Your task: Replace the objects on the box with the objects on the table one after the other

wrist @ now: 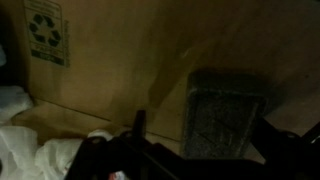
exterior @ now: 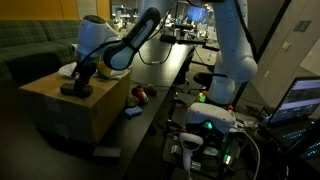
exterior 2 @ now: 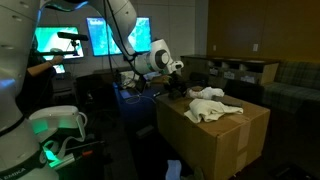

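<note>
The tan box (exterior: 62,108) stands on the long black table (exterior: 170,70). In both exterior views my gripper (exterior: 78,86) hangs just over the box top at one corner (exterior 2: 176,88), jaws apart and nothing visibly held. A crumpled white cloth (exterior 2: 214,104) lies on the box top and shows in the wrist view at the lower left (wrist: 28,150). On the table next to the box lie a red object (exterior: 141,96) and a blue one (exterior: 133,113). The wrist view shows a dark grey speckled block (wrist: 226,118) against the cardboard; what it is cannot be told.
A recycling label (wrist: 45,32) marks the cardboard. Lit monitors (exterior 2: 105,35) and a green-lit device (exterior: 208,125) stand around the arm's base. A dark sofa (exterior: 30,50) sits behind the box. A shelf cabinet lines the far side.
</note>
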{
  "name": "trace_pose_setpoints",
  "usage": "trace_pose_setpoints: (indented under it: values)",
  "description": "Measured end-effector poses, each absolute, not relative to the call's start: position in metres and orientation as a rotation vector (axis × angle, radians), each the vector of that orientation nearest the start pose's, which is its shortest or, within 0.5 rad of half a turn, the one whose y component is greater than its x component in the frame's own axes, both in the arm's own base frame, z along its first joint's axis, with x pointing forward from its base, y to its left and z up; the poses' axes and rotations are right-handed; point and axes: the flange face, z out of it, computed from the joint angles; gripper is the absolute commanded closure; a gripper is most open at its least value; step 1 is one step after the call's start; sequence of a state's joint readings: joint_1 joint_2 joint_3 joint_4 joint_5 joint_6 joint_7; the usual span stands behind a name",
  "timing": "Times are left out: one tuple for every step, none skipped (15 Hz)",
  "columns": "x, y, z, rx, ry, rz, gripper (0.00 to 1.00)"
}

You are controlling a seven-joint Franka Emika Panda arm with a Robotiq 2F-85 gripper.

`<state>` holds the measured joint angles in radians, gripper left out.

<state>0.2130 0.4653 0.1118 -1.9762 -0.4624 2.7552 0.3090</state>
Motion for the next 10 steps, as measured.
trace_pose_setpoints:
  values:
    - [0.605, 0.217, 0.260, -3.100, -0.632, -0.555, 0.03]
    - [0.607, 0.216, 0.260, -3.092, -0.638, -0.531, 0.25]
    - [0.610, 0.215, 0.260, -3.086, -0.647, -0.507, 0.27]
    - [0.612, 0.215, 0.261, -3.083, -0.656, -0.483, 0.29]
    - [0.614, 0.215, 0.262, -3.081, -0.661, -0.460, 0.38]
    - [0.615, 0.216, 0.264, -3.080, -0.668, -0.436, 0.46]
    - [0.616, 0.217, 0.266, -3.079, -0.675, -0.409, 0.53]
    - [0.616, 0.219, 0.268, -3.081, -0.679, -0.380, 0.62]
    - [0.616, 0.221, 0.270, -3.084, -0.679, -0.350, 0.68]
    - [0.617, 0.223, 0.274, -3.089, -0.675, -0.329, 0.68]
